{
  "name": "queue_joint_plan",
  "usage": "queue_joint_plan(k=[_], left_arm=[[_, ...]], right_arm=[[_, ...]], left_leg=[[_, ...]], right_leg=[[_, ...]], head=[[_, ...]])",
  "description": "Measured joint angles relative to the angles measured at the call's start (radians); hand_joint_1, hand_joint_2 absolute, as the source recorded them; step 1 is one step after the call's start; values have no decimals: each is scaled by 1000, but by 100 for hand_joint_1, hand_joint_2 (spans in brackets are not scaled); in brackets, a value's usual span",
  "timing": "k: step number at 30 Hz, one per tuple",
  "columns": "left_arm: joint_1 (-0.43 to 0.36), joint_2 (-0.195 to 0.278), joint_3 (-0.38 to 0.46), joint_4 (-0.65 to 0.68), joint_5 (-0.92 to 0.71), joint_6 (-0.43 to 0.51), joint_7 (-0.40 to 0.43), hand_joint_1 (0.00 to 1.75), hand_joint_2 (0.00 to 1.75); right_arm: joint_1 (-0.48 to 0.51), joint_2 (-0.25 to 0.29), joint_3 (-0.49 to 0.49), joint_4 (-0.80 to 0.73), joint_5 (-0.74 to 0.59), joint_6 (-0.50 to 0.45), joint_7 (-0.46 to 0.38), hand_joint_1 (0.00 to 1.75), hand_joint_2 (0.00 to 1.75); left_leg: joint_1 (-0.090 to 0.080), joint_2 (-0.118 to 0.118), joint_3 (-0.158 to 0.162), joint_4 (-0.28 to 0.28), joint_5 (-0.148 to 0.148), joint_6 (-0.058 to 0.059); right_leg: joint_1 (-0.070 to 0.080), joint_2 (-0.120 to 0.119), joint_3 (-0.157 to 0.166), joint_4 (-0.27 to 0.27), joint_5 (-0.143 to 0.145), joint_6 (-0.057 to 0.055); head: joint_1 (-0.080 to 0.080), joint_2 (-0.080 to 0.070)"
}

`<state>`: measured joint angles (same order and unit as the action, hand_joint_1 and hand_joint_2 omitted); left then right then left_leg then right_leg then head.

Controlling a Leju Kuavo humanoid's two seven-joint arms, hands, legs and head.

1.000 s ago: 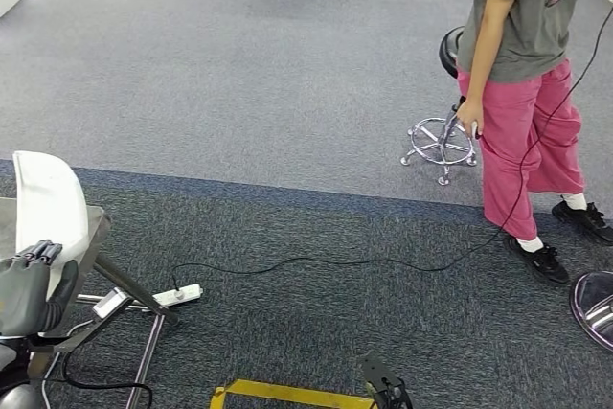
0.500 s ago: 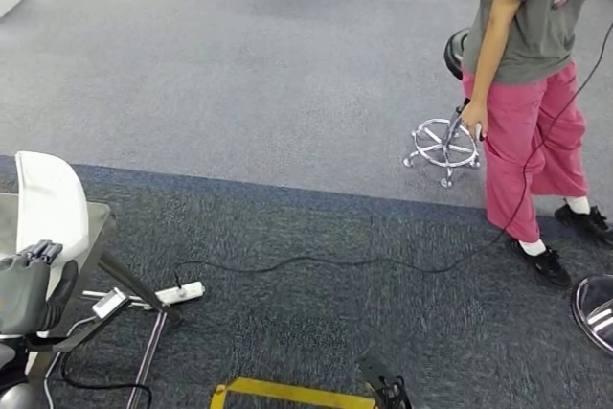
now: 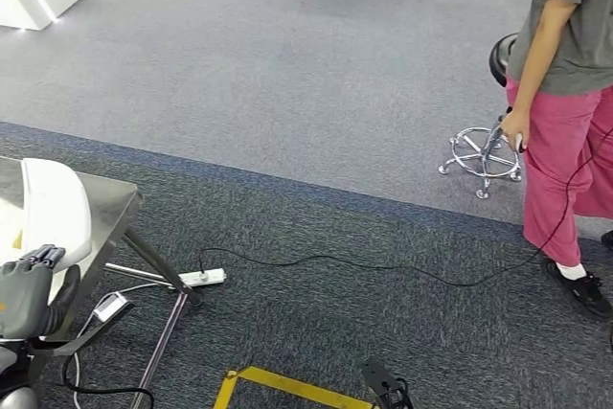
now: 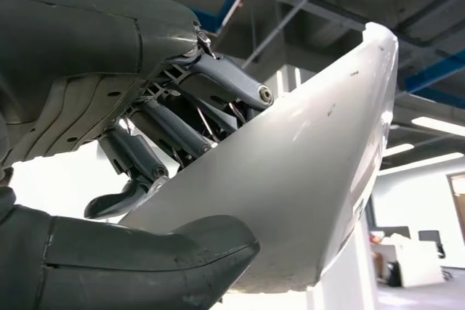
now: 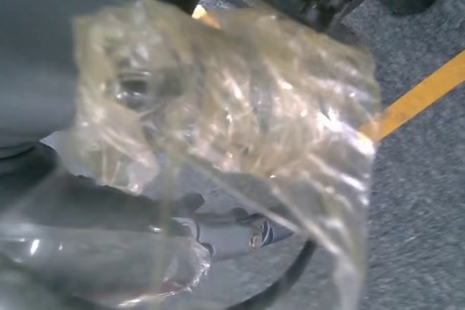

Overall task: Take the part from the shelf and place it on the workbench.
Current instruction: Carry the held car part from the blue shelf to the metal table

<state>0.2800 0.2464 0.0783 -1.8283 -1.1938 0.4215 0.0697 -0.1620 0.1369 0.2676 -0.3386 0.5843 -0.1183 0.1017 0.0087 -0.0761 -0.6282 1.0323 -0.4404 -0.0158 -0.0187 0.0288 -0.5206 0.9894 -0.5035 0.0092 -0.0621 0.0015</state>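
Fingers [image 4: 224, 81] of the left hand [image 3: 29, 289] are seen wrapped over one face of the white part [image 3: 56, 213], with the thick thumb [image 4: 137, 252] pressed against its opposite face, so the part is clamped between them. In the head view the part is held upright at the lower left, above the corner of a steel workbench [image 3: 112, 210]; whether it touches the surface cannot be determined. A crumpled clear plastic film [image 5: 230, 114] is noted across the right wrist view, and the state of the right hand's fingers cannot be told behind it. On the carpet, a white power strip [image 3: 204, 278], a black cable [image 3: 375, 265] and yellow floor tape [image 3: 289, 388] are recorded. A person in pink trousers [image 3: 560, 170] stands at the right beside a chrome-based stool [image 3: 485, 146].
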Motion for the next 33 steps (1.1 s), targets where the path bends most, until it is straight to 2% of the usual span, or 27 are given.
queue_joint_plan(k=[2, 3, 4, 5, 6, 7, 8, 9, 10, 11, 13, 14, 15, 17, 18, 19, 20, 21, 22, 24, 26, 27, 28, 29, 31, 32, 33], left_arm=[[-3, 0, 0, 0, 0, 0, -1, 175, 175], [-3, 0, 0, 0, 0, 0, -2, 175, 175], [-2, 0, 0, 0, 0, 0, -3, 175, 175], [0, -1, 0, 0, 0, 0, -3, 175, 175], [0, -1, 0, 0, 0, 0, -3, 175, 175], [0, -1, 0, 0, 0, 0, -3, 175, 175], [0, -1, 0, 0, 0, 0, -3, 175, 175], [-2, -1, 0, 0, -1, 1, -3, 175, 175], [-4, -1, 0, 0, -1, 1, -4, 175, 175], [-4, 0, 1, 0, -1, 1, -4, 175, 175], [0, 0, 2, -1, -1, 2, -4, 175, 175], [3, 0, 3, -1, -1, 2, -4, 175, 175], [3, -1, 4, -2, -1, 2, -4, 175, 175], [0, -2, 4, -2, -3, 3, -4, 175, 175], [-1, -3, 4, -2, -5, 3, -5, 175, 175], [0, -4, 3, -2, -7, 3, -5, 175, 175], [0, -4, 3, -2, -8, 3, -5, 175, 175], [1, -5, 3, -2, -10, 3, -5, 175, 175], [1, -6, 3, -2, -10, 3, -6, 175, 175], [0, -7, 3, -2, -10, 4, -6, 175, 175], [-1, -9, 3, -2, -11, 6, -6, 175, 175], [0, -9, 3, -2, -11, 7, -6, 175, 175], [2, -9, 4, -3, -11, 8, -6, 175, 175], [4, -8, 6, -3, -11, 10, -6, 175, 175], [3, -7, 7, -3, -12, 15, -7, 175, 175], [1, -7, 7, -3, -13, 18, -7, 175, 175], [-1, -7, 7, -3, -13, 21, -7, 175, 175]], right_arm=[[2, -1, 1, 0, 1, -2, 0, 0, 0], [3, -1, 1, 0, 1, -2, 0, 0, 0], [5, -2, 2, 0, 1, -2, 0, 0, 0], [5, -3, 2, 0, 1, -3, 0, 0, 0], [5, -3, 3, 0, 1, -3, 0, 0, 0], [5, -3, 5, 0, 2, -3, 0, 0, 0], [4, -3, 7, 0, 2, -3, 0, 0, 0], [3, -3, 8, 0, 2, -4, 0, 0, 0], [2, -3, 9, 0, 2, -4, 0, 0, 0], [2, -3, 9, 0, 2, -5, 0, 0, 0], [1, -3, 10, -2, 2, -6, -1, 0, 0], [0, -3, 10, -3, 2, -6, -1, 0, 0], [-1, -3, 10, -4, 2, -6, -1, 0, 0], [-1, -3, 10, -5, 2, -7, 0, 0, 0], [1, -4, 10, -5, 2, -7, 0, 0, 0], [3, -4, 10, -5, 2, -7, 0, 0, 0], [6, -5, 10, -5, 2, -7, 0, 0, 0], [7, -5, 10, -5, 2, -7, 0, 0, 0], [6, -6, 10, -5, 2, -7, 0, 0, 0], [5, -6, 10, -5, 1, -7, 0, 0, 0], [5, -8, 10, -5, -1, -7, 0, 0, 0], [6, -8, 10, -5, -1, -6, 0, 0, 0], [5, -8, 10, -5, -1, -6, 0, 0, 0], [5, -8, 10, -5, -1, -7, -1, 0, 0], [3, -7, 11, -7, -1, -7, -3, 0, 0], [4, -8, 11, -7, -1, -7, -4, 0, 0], [5, -8, 11, -7, -1, -7, -5, 0, 0]], left_leg=[[0, 51, -50, 114, -65, -7], [2, 60, -79, 183, -96, -10], [3, 64, -98, 232, -111, -12], [4, 67, -101, 249, -109, -13], [5, 70, -85, 226, -89, -13], [4, 80, -53, 171, -57, -12], [2, 106, -15, 103, -29, -10], [-3, 131, 19, 41, -13, -5], [-7, 151, 39, 0, -8, 2], [-12, 161, 46, -19, -12, 8], [-13, 140, 44, -25, -15, 23], [-11, 128, 43, -28, -13, 30], [-9, 115, 44, -30, -11, 37], [-7, 90, 43, -33, -8, 48], [-8, 75, 42, -32, -7, 51], [-10, 60, 42, -32, -7, 52], [-11, 45, 42, -32, -7, 52], [-12, 29, 42, -31, -6, 52], [-13, 14, 44, -31, -6, 52], [-14, -13, 43, -27, -7, 49], [-11, -38, 34, -23, -4, 39], [-9, -51, 29, -23, -2, 32], [-6, -60, 25, -23, 0, 26], [-6, -51, 21, -19, -3, 20], [-7, 3, -2, 33, -38, 9], [-6, 36, -28, 87, -69, 3], [-4, 55, -59, 155, -102, -3]], right_leg=[[3, -28, -1, -1, 1, -8], [5, -44, -2, -1, 0, -10], [6, -58, -3, -1, -1, -11], [7, -73, -4, -1, -1, -12], [8, -87, -3, 0, -2, -11], [8, -100, -2, 0, -3, -11], [9, -111, 0, 0, -5, -9], [12, -122, 1, 1, -7, -5], [16, -133, 1, 2, -10, -1], [20, -145, 1, 3, -12, 3], [22, -166, 0, 5, -18, 12], [20, -156, -2, 12, -26, 17], [18, -130, -13, 37, -44, 21], [15, -61, -68, 153, -101, 25], [15, -42, -106, 226, -130, 25], [15, -34, -138, 282, -145, 24], [16, -31, -156, 306, -141, 23], [16, -28, -154, 289, -117, 20], [16, -22, -133, 235, -79, 16], [13, 27, -73, 93, -12, 9], [10, 66, -37, 21, 5, 6], [11, 64, -32, 16, 3, 5], [11, 51, -29, 14, 5, 2], [10, 38, -27, 10, 7, -2], [7, 10, -22, 1, 11, -12], [8, -5, -20, 0, 10, -15], [8, -20, -20, 0, 8, -17]], head=[[-5, 0], [-5, 0], [-5, 0], [-5, 0], [-5, 0], [-5, 0], [-5, 0], [-6, 0], [-6, 0], [-5, 0], [-5, 0], [-4, 0], [-2, 0], [2, 0], [3, 0], [3, 0], [3, 0], [3, 0], [3, 0], [3, 0], [3, 0], [2, 0], [3, 0], [2, 0], [-4, 0], [-7, 0], [-9, 0]])
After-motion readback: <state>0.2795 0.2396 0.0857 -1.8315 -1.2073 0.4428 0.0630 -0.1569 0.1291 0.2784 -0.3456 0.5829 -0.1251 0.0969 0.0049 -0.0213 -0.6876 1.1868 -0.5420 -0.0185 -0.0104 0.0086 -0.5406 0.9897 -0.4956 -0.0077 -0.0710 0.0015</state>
